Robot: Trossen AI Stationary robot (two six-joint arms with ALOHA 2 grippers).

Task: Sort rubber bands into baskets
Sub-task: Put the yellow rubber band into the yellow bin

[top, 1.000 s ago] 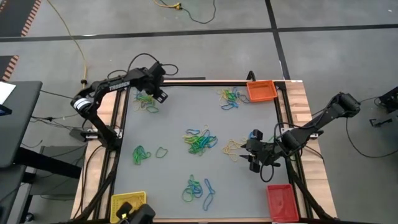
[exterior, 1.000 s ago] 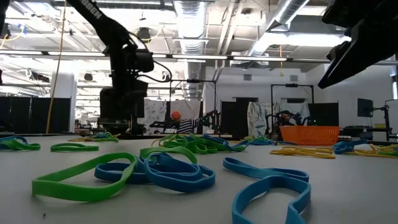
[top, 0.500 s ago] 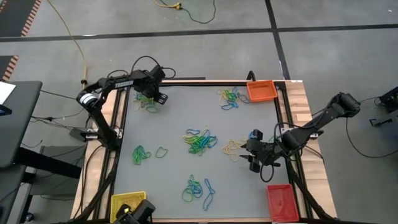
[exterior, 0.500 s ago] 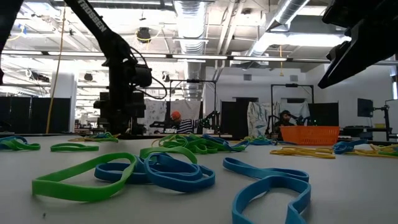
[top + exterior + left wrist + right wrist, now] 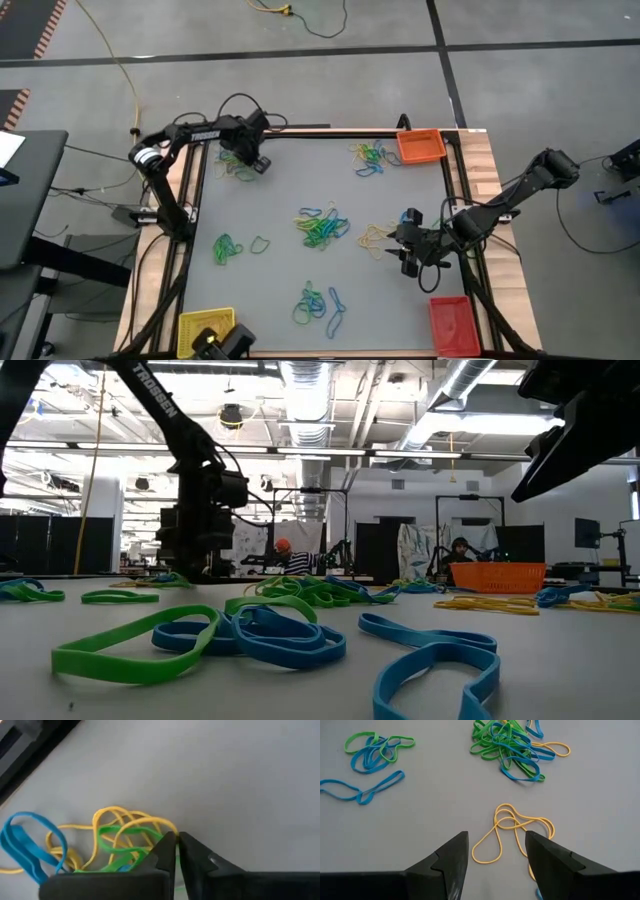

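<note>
Three baskets sit at the tabletop (image 5: 280,200) corners: orange basket (image 5: 420,146), red basket (image 5: 451,324), yellow basket (image 5: 203,325). None visibly holds a band, so sorting appears barely begun. Rubber bands (image 5: 322,227) lie in clusters at the tabletop's centre, toward the orange basket, and along the edge between the yellow and red baskets. Left end effector (image 5: 256,160) is lowered onto the cluster (image 5: 120,842) at the corner without a basket, arm folded sharply, fingers pressed together amid yellow and green loops; whether a band is pinched cannot be told. Right end effector (image 5: 496,851), fingers spread, hovers over a yellow band (image 5: 507,832) near the red basket.
</note>
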